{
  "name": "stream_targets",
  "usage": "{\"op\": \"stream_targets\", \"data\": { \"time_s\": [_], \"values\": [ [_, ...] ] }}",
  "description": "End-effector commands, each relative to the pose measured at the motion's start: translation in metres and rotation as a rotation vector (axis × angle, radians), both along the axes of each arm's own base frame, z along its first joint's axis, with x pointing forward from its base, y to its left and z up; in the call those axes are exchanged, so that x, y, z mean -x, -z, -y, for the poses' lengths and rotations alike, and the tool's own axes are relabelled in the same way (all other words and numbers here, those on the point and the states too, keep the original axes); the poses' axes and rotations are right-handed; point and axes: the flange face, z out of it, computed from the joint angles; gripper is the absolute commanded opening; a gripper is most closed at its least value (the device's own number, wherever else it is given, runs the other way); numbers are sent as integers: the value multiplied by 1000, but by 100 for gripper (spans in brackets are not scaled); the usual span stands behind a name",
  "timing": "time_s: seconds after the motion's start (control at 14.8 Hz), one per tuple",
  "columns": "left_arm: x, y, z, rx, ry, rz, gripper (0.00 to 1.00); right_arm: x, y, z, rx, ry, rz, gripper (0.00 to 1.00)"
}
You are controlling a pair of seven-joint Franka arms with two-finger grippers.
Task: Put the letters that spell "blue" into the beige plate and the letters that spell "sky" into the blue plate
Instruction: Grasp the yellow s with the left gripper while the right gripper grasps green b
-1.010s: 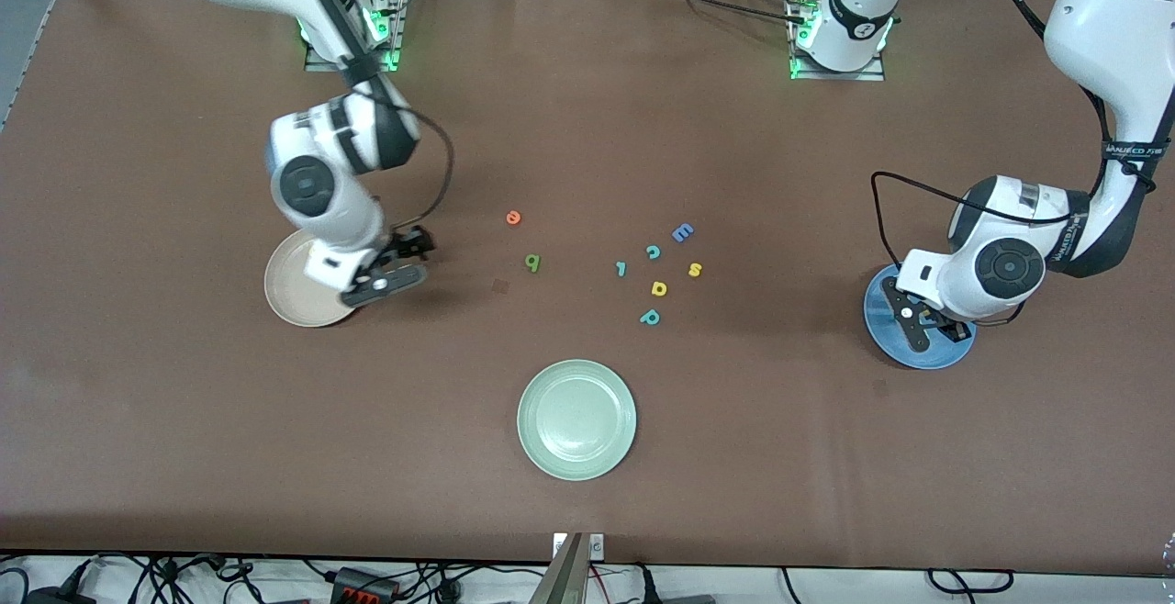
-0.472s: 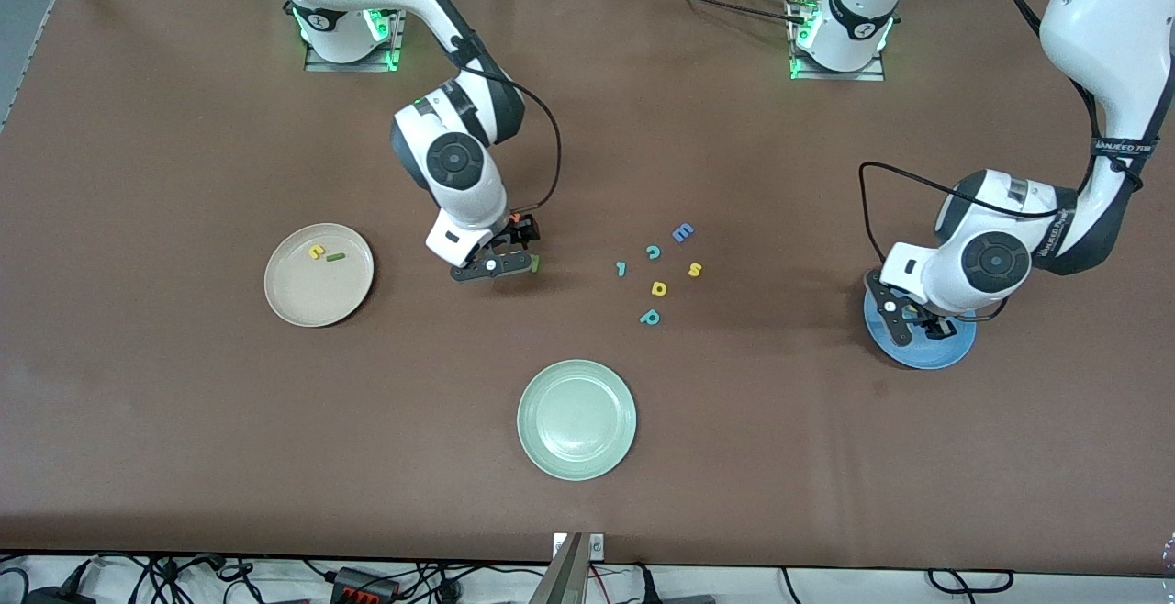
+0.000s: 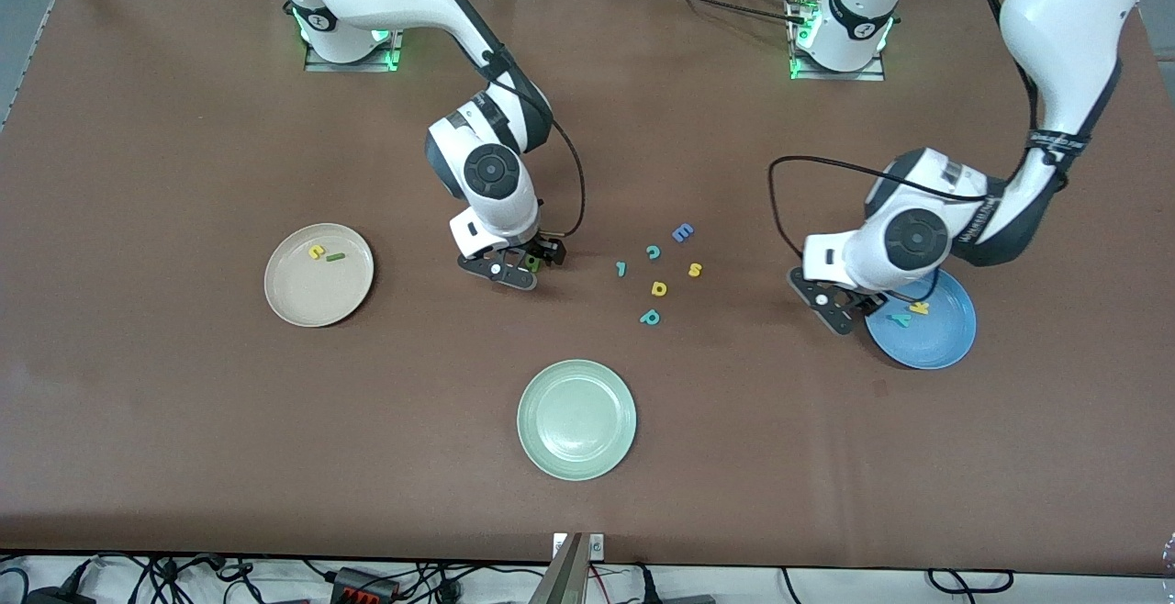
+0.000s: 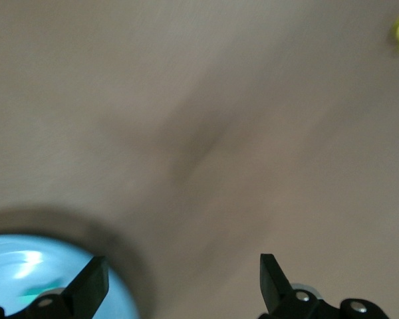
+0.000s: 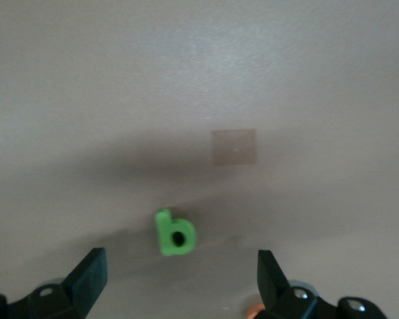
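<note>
Now the right gripper, open-jawed and empty at frame centre, hovers over the green b, ready to descend and pinch; the left gripper, also open and empty, is beside the blue plate.

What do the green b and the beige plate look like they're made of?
The green b looks like matte foam or soft plastic: thick, rounded edges, no glare, though the look alone does not settle which. The beige plate looks like smooth plastic or melamine: plain even colour, shallow moulded rim, faint sheen.
</note>
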Motion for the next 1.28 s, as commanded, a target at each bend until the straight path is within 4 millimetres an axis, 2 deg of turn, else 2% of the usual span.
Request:
{"op": "stream_targets", "data": {
  "time_s": [0.0,0.07,0.13,0.2,0.27,0.4,0.47,0.54,0.74,0.88,1.08,1.21],
  "values": [
    [13,-1,61,34,-200,34,100,-6,11,-12,-13,45,11,100],
    [26,-2,99,17,-291,50,100,-5,10,-15,-17,41,15,100],
    [36,-3,127,-6,-393,67,100,-3,13,-16,-17,38,13,90],
    [46,1,149,-15,-497,75,100,0,17,-17,-12,35,8,86],
    [48,4,160,11,-570,88,100,1,19,-17,-11,34,7,79],
    [51,13,170,41,-605,78,100,1,23,-16,-6,23,5,69],
    [51,15,170,45,-609,75,100,1,23,-16,-6,17,5,67],
    [50,16,168,47,-611,76,100,1,24,-16,-5,15,4,61],
    [49,27,165,41,-579,84,84,2,28,-15,-1,16,-3,59],
    [49,34,168,62,-552,105,73,-1,27,-12,-1,20,-1,47],
    [49,43,167,49,-505,133,69,-5,27,-7,-1,25,-2,20],
    [50,49,166,40,-470,154,68,-6,26,-6,-1,20,-2,14]
  ]
}}
